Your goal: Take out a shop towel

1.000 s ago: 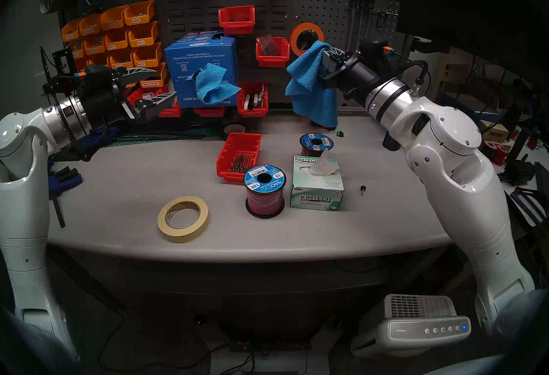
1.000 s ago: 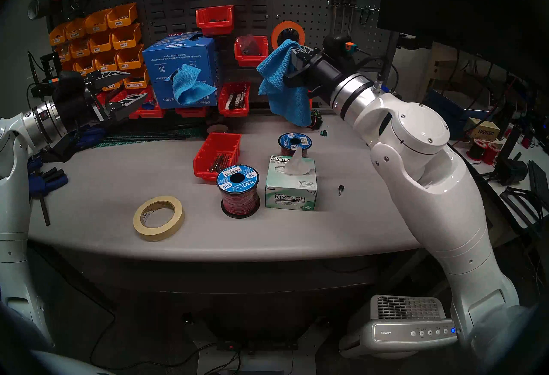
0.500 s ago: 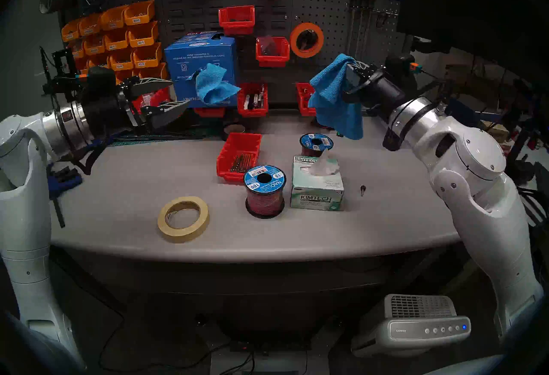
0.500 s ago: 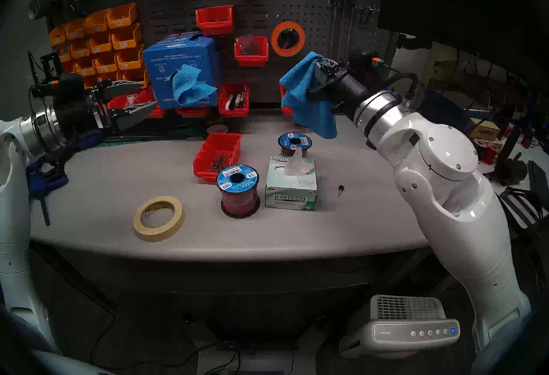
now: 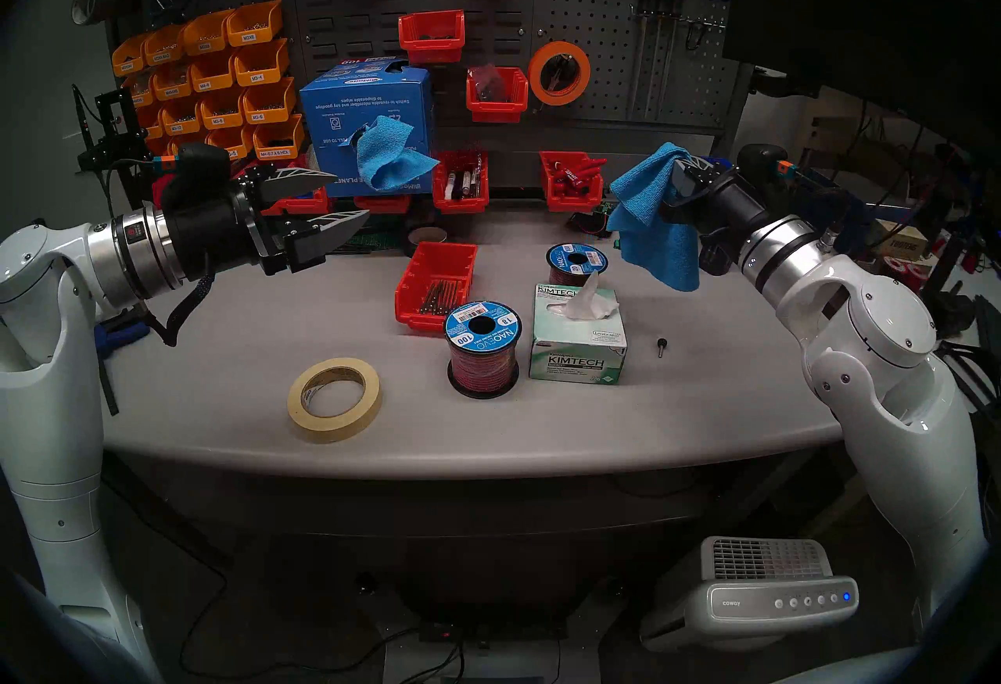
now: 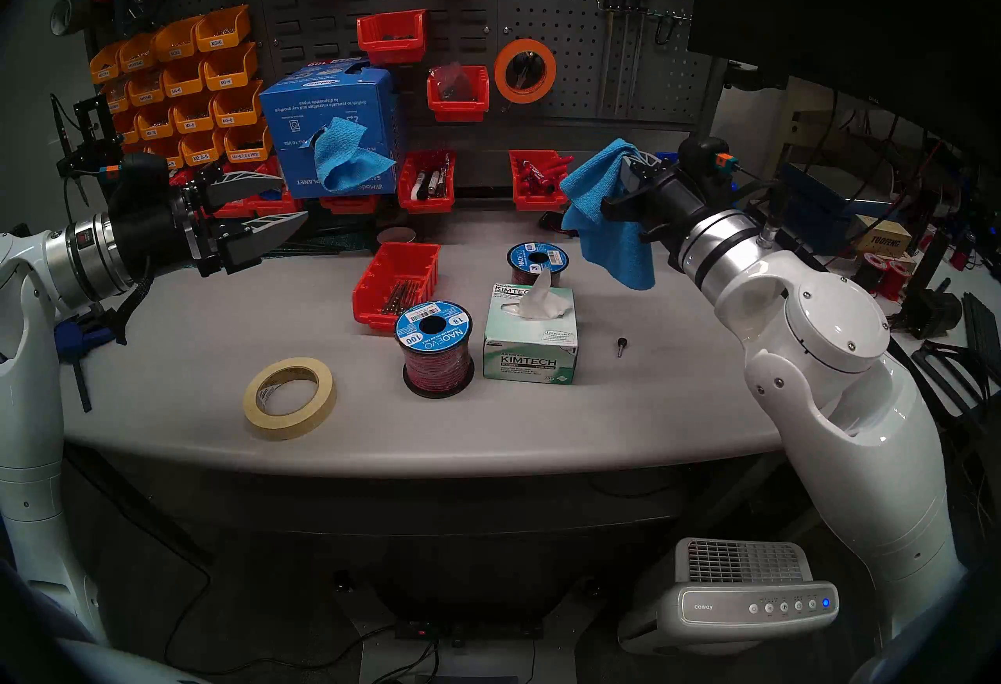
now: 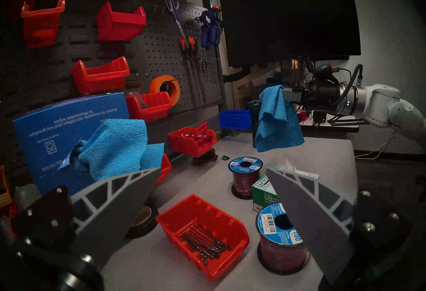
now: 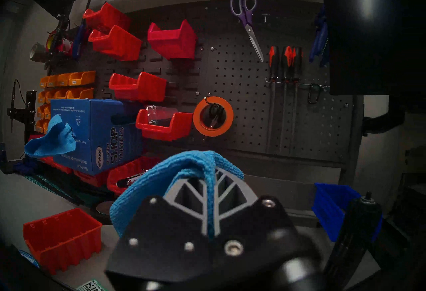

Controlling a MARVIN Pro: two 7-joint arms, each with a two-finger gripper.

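- Carried rightward and lower since a second ago: shop towel (image 5: 652, 228), pinched in closed right gripper (image 5: 683, 175), now hanging over table's (image 5: 244, 331) right rear.
- Bright blue, limp, crumpled, draped over fingertips.
- Left gripper (image 5: 338, 195) spread wide, empty.
- Only in right wrist view: "SHOP TOWELS" on blue carton (image 8: 110, 136).

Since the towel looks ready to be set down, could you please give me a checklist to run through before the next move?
1. Right pincer shut on the shop towel: ok.
2. Towel fully free of the blue carton: ok.
3. Towel hanging clear of the table: ok.
4. Left pincer open and holding nothing: ok.
5. Carton's next cloth poking out, undisturbed: ok.
6. Grip firmness: cannot tell.
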